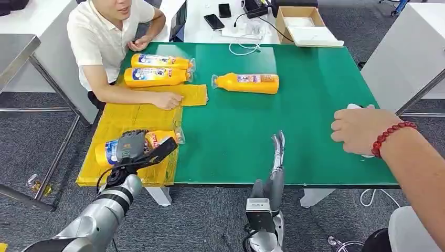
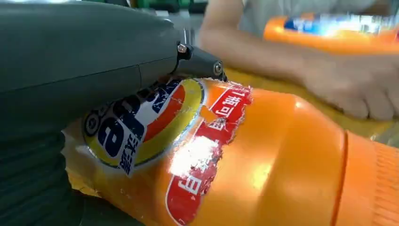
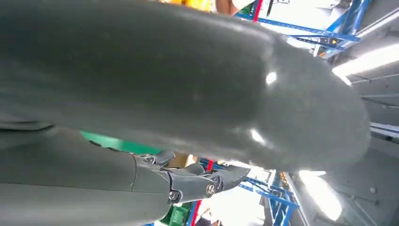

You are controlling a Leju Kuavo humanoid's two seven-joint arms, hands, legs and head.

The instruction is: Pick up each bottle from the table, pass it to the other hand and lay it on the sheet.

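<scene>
Orange bottle (image 1: 137,145) lay at eight o'clock on the yellow sheet (image 1: 131,118), the left hand (image 1: 137,147) wrapped over it, apparently setting it down; the right hand (image 1: 277,152) stood empty, fingers straight. Left wrist view showed fingers (image 2: 200,63) pressing its label. Right wrist view showed loose fingers (image 3: 207,179).

Bright, even room light; glare on the bottle (image 2: 226,160); the person's hand (image 2: 357,89) looks blurry, maybe unfocused.

held bottle (image 1: 113,150) on sheet (image 1: 136,113) | two bottles (image 1: 157,70) there | one bottle (image 1: 246,82) on table (image 1: 315,105)
</scene>
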